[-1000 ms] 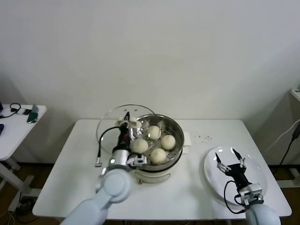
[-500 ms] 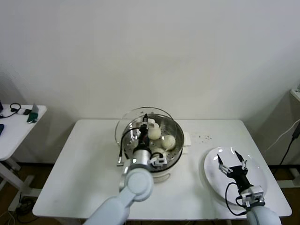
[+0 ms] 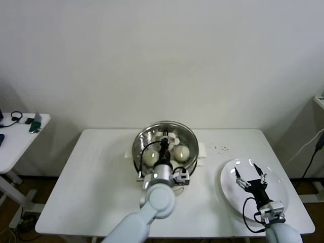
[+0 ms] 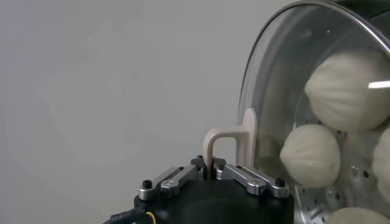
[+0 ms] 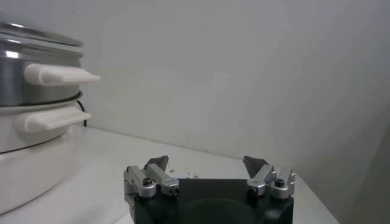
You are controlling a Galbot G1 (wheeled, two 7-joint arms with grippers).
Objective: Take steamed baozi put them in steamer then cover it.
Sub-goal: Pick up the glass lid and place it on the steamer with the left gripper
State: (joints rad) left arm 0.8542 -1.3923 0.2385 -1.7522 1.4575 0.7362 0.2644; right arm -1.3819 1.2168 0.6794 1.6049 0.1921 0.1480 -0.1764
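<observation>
The clear glass cover [image 3: 182,132] lies over the shiny steel steamer [image 3: 194,158] at the table's middle; whether it rests on the rim I cannot tell. My left gripper [image 3: 164,144] is shut on the cover's cream bar handle [image 4: 229,141], jaws pinched tight on its thin leg [image 4: 210,165]. Through the glass [image 4: 286,91] I see steamed baozi [image 3: 150,156] [image 3: 181,152] [image 4: 311,156] [image 4: 350,88] lying on the perforated bottom. Off to the right, my right gripper [image 3: 249,176] [image 5: 207,164] stands open and empty above a white plate [image 3: 279,191].
The steamer [image 5: 27,67] sits on a white pot base [image 5: 30,155] with side handles [image 5: 61,74]. A few crumbs [image 3: 220,148] lie on the white table [image 3: 86,177] between steamer and plate. A small side table [image 3: 20,132] with gadgets stands at far left.
My left gripper has carried the cover rightward from behind and left of the steamer to directly over it. The right gripper has stayed above the plate.
</observation>
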